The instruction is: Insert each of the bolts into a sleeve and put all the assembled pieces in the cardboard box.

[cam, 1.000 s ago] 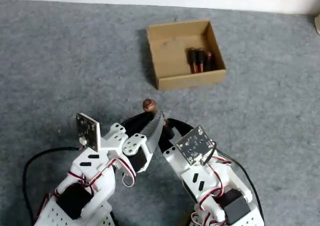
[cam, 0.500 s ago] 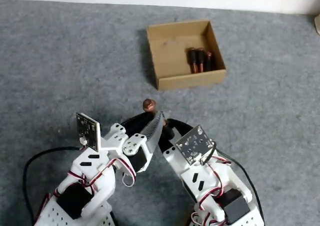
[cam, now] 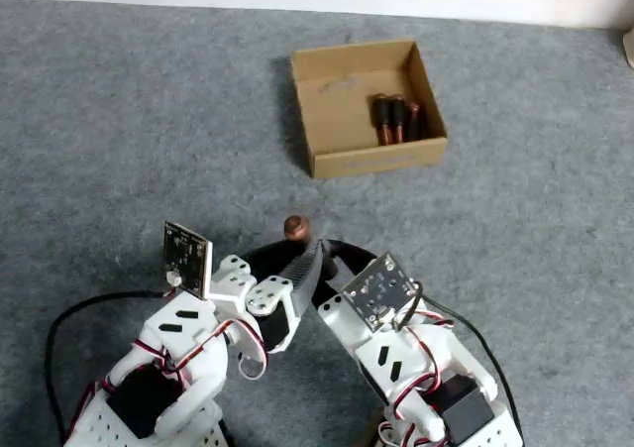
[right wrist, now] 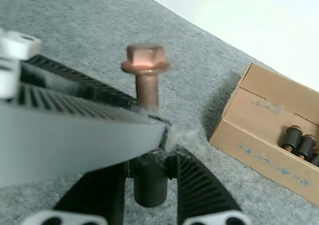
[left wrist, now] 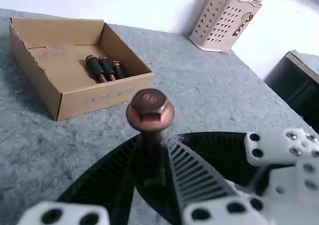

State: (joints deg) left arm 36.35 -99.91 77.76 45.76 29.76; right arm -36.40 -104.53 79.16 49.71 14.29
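Two-handed insertion: left gripper (left wrist: 152, 155) clenching upright copper hex-head bolt (left wrist: 149, 110), right gripper (right wrist: 149, 175) grasping black cylindrical sleeve (right wrist: 149, 189) directly beneath, both sharing vertical axis.

I log: copper-brown bolt (left wrist: 149, 110), black sleeve (right wrist: 149, 182), plain tan cardboard box (cam: 332, 120) at 12 o'clock, speckled grey carpet (cam: 119, 120).

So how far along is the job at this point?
Done: three assembled pieces lie in the cardboard box. In hand: the left hand grips a bolt upright over the sleeve held by the right hand; much of the shank shows, so it looks not fully seated. Left: push it home and box this piece.
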